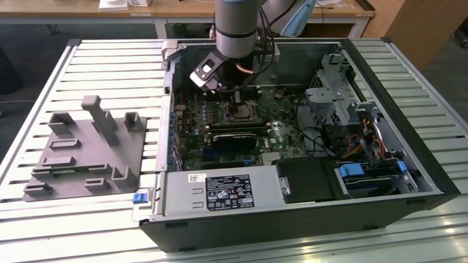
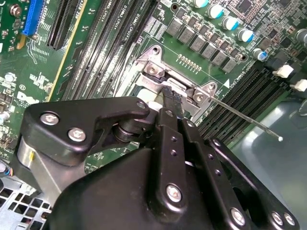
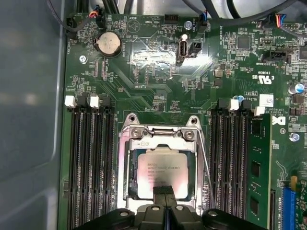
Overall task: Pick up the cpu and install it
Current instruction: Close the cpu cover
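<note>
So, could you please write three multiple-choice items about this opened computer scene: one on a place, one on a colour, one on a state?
1. Where is the square silver-topped cpu?
A. on the grey plastic tray
B. inside the metal socket frame on the green motherboard
C. on the power supply

2. What colour is the grey plastic tray beside the computer case?
A. grey
B. red
C. yellow

3. How does the thin metal socket lever stand in the second wrist view?
A. snapped off
B. latched flat under its hook
C. swung out, free of the frame

Answers:
1 B: the first wrist view shows the chip within the metal socket frame, just ahead of the black gripper.
2 A: the exterior view shows it grey.
3 C: its tip points away over the memory slots.
</note>
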Available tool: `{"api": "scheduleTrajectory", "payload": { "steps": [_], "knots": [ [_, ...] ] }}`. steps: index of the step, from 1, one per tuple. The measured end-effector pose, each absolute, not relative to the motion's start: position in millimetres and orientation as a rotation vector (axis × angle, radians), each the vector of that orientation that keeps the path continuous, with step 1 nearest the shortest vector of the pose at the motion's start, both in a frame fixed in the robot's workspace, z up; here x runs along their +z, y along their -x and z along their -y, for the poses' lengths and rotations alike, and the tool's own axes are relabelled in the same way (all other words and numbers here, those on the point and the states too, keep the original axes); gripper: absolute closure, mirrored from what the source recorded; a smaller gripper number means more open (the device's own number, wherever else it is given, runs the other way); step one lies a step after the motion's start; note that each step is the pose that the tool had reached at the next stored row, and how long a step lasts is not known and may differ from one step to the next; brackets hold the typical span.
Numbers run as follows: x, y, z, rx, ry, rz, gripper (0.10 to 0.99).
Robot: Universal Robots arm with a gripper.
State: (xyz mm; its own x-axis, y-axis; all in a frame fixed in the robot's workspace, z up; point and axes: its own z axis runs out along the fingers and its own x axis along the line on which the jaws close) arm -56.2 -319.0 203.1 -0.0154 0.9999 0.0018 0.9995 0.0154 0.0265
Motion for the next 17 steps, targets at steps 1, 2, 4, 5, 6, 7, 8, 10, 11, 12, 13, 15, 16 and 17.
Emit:
{"api": "scheduleTrajectory", "payload": {
  "steps": [1, 2, 4, 5, 6, 7, 8, 10, 11, 12, 13, 15, 16, 17],
  "knots": [
    [202.5, 56.2, 319.0, 0.031, -2.192, -2.226, 0.98],
    [201.9, 56.2, 319.0, 0.031, -2.192, -2.226, 0.98],
    [200.9, 56.1, 319.0, 0.03, -2.192, -2.226, 0.98],
    [200.5, 55.9, 319.1, 0.029, -2.193, -2.227, 0.98],
    [200.1, 55.6, 319.1, 0.028, -2.193, -2.227, 0.98],
    [199.8, 55.0, 319.2, 0.028, -2.193, -2.227, 0.98],
    [199.6, 54.0, 319.2, 0.027, -2.193, -2.227, 0.98],
    [199.1, 50.7, 319.1, 0.027, -2.194, -2.228, 0.98],
    [199.1, 48.9, 319.1, 0.026, -2.194, -2.228, 0.98],
    [199.1, 47.5, 319.1, 0.026, -2.194, -2.228, 0.98],
    [199.0, 47.0, 319.1, 0.027, -2.194, -2.228, 0.98],
    [199.6, 46.7, 318.8, 0.028, -2.194, -2.229, 0.98],
    [200.3, 46.5, 318.6, 0.031, -2.194, -2.23, 0.98],
    [201.9, 46.6, 318.6, 0.029, -2.194, -2.23, 0.98]
  ]
}}
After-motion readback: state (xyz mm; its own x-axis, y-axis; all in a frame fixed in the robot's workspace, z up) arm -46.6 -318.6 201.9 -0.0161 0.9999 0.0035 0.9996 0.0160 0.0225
